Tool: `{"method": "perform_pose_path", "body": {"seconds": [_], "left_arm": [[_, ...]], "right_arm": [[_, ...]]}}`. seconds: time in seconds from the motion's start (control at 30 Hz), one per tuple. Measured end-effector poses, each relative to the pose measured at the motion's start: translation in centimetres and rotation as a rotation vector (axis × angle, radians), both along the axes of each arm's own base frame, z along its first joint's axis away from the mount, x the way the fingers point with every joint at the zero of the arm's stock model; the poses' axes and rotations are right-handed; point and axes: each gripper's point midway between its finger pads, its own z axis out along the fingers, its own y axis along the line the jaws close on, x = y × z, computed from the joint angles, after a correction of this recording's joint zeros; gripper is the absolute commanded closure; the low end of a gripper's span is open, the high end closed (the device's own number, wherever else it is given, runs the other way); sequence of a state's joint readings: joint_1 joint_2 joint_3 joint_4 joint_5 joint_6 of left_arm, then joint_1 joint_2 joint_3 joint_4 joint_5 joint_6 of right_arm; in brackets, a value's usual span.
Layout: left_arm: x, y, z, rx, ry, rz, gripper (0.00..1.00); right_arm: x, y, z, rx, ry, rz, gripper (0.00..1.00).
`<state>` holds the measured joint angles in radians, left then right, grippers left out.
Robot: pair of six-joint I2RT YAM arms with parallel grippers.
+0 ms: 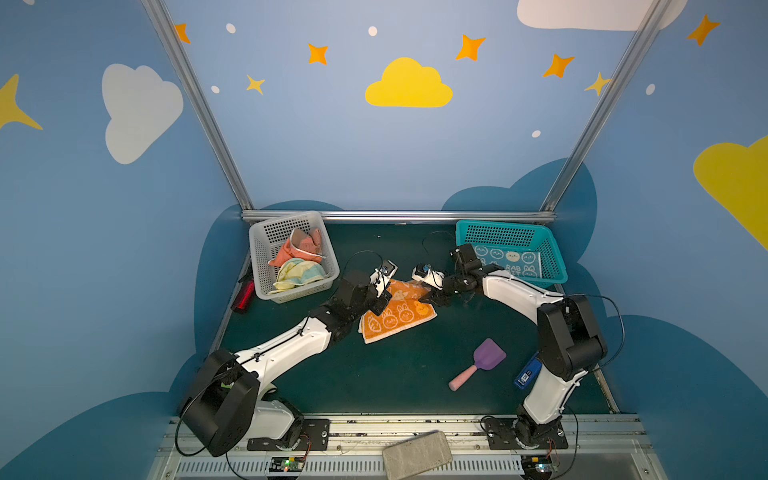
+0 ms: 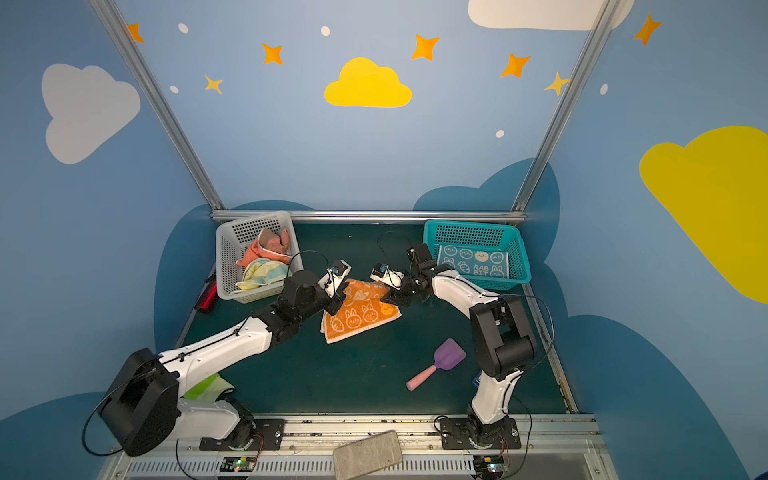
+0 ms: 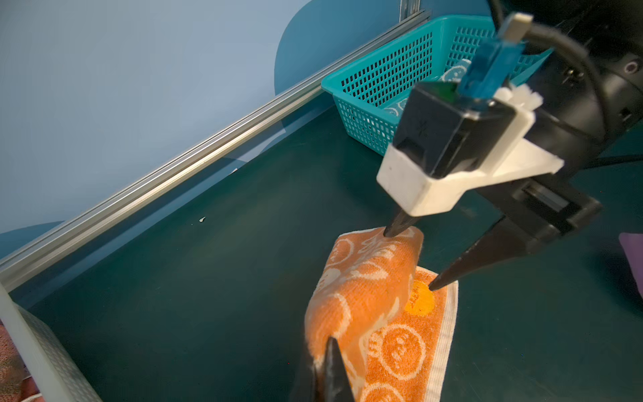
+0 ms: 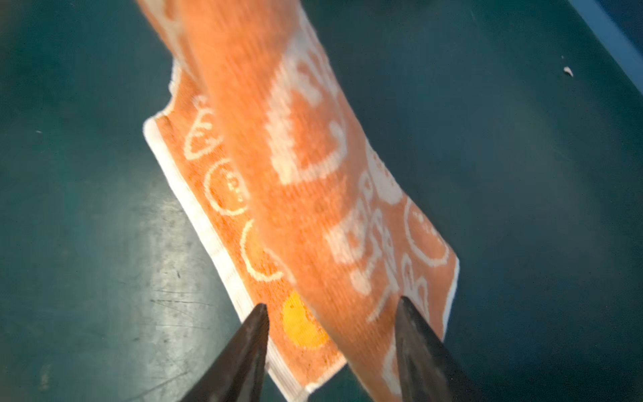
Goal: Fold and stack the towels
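Orange rabbit towel [image 1: 397,316] lies half folded at centre of the table [image 1: 415,382]: left gripper [image 3: 322,365] clamps its ten o'clock edge to carry the flap over; right gripper [image 4: 333,302], jaws apart, straddles the two o'clock corner.

Left arm [image 1: 286,349] and right arm [image 1: 515,293]: white shells on the long links, blocky black joint housings. Thin black cables [image 3: 556,36] loop along them. Black base plates [image 1: 318,430] carry silver screws. White camera mount [image 3: 428,188] at the wrist; gripper fingers [image 4: 250,348] black, tapering to points.
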<state>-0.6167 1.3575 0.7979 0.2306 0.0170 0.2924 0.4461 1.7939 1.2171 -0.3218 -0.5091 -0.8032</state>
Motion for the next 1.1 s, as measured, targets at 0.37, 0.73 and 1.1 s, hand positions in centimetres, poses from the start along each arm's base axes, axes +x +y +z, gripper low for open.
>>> {"method": "perform_pose_path", "body": {"seconds": [0.37,0.73,1.1], "left_arm": [[0.2,0.3,-0.1,0.009,-0.003,0.02,0.96],[0.3,0.6,-0.2,0.017,-0.001,0.031,0.96],[0.3,0.6,-0.3,0.019,0.002,0.034,0.96]], "right_arm": [[2.3,-1.5,-3.1,-0.125,-0.018,-0.098,0.52],[2.6,-2.0,-3.9,-0.151,-0.019,-0.121,0.46],[3.2,-2.2,-5.3,-0.19,0.006,-0.146,1.0]]}}
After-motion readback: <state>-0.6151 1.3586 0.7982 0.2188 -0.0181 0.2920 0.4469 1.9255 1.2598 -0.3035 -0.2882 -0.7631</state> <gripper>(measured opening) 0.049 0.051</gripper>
